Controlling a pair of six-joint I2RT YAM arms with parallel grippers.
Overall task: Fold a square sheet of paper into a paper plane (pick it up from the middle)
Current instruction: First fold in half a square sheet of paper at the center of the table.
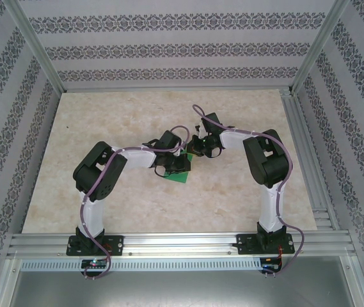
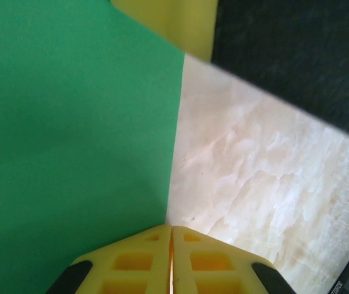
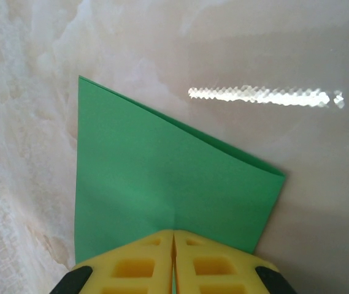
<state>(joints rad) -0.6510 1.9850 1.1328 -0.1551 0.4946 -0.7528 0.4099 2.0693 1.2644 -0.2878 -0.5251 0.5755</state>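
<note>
Closest to each wrist lens are my own yellow, ribbed plastic fingertips. On my left claw (image 2: 171,248) the two tips are nearly together with a slight gap. A thin, bright green sheet of paper (image 2: 70,141) covers the left half of that view, and its straight right edge runs down to meet my fingertips. I cannot tell whether that claw has any paper pinched or only rests against the edge. To the right of the edge lies the pale, cream marble-patterned tabletop (image 2: 266,190). Another yellow finger (image 2: 174,21) pokes in at the top, touching or just over the green sheet of paper, with a dark blurred shape (image 2: 297,55) beside it.

My right claw (image 3: 173,248) is closed, tips meeting over the near edge of the green sheet of paper. The paper runs in under them and a faint green line shows in the seam, so this claw has the paper nipped. From here the paper looks folded: a doubled layer shows along its far slanted edge, one sharp corner points away at upper left, and a blunter corner sits at right. A short crease rises from my fingertips.

From above, both claws meet near the middle of the tabletop, just beside each other, with a small green patch showing below them.
</note>
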